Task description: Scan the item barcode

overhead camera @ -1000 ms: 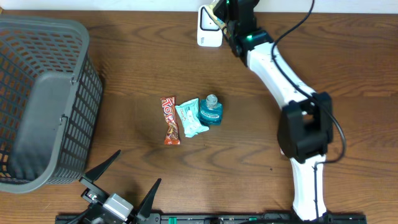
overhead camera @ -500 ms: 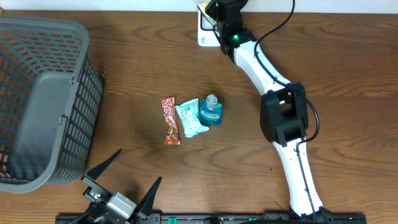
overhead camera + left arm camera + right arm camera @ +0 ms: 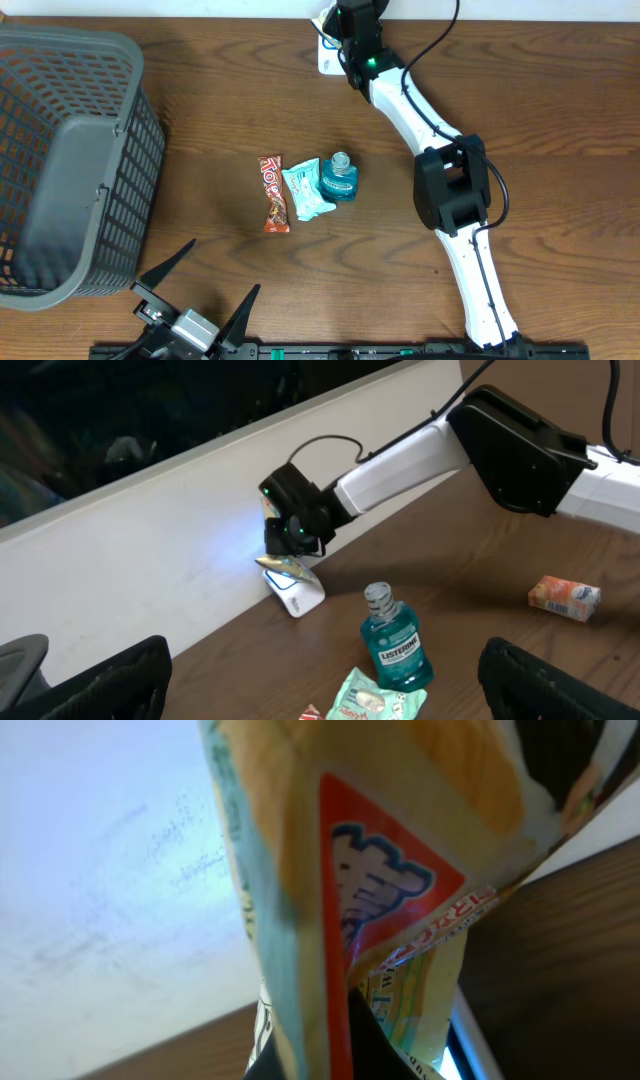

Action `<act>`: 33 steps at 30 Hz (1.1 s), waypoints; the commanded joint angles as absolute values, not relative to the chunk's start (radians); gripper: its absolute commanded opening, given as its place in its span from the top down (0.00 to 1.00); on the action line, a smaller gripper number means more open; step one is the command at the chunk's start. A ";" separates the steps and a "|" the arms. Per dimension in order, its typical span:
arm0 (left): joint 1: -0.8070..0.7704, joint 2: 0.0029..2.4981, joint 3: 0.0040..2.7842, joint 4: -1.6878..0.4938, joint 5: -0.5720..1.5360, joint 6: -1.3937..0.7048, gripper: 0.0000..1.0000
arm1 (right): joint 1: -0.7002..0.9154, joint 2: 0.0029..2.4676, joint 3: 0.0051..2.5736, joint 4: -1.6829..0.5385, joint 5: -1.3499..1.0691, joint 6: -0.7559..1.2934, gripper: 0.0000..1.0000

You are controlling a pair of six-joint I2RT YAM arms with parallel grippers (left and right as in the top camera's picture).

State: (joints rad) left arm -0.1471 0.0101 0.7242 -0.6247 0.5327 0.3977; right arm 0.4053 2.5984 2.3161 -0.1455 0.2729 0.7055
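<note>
Right gripper (image 3: 342, 22), top centre of overhead frame, clamped on yellow snack packet (image 3: 285, 563) just over white scanner (image 3: 297, 598); left gripper (image 3: 223, 267), bottom left, jaws wide apart, empty.

— Overhead view, condition?
— Bright, even light from above. Sharp throughout. Soft shadow on the bench (image 3: 200, 110) along the right side of the basket (image 3: 70, 150). No glare noted.
— Left wrist view?
— Dimmer. Far background black. A bluish-white glow on the wall (image 3: 150, 590), just left of the scanner (image 3: 296, 598). Focus acceptable.
— Right wrist view?
— Poor. The packet (image 3: 360, 890) fills the frame, blurred. Wall at left washed out pale.
</note>
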 commanded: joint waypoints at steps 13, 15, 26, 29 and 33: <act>-0.146 0.003 0.715 -0.620 0.531 0.411 0.02 | 0.097 2.506 2.562 -1.432 0.810 0.718 0.99; -0.146 0.003 0.715 -0.620 0.531 0.411 0.02 | 0.023 2.506 2.554 -1.499 0.813 0.736 0.99; -0.146 0.003 0.702 -0.625 0.530 0.451 0.02 | -0.470 2.506 2.402 -1.504 0.799 0.679 0.97; -0.146 0.003 0.701 -0.629 0.530 0.487 0.02 | -0.565 2.504 2.400 -1.504 0.757 0.677 0.85; -0.146 0.003 0.692 -0.628 0.530 0.487 0.02 | -0.679 2.477 2.401 -1.508 0.607 0.627 0.17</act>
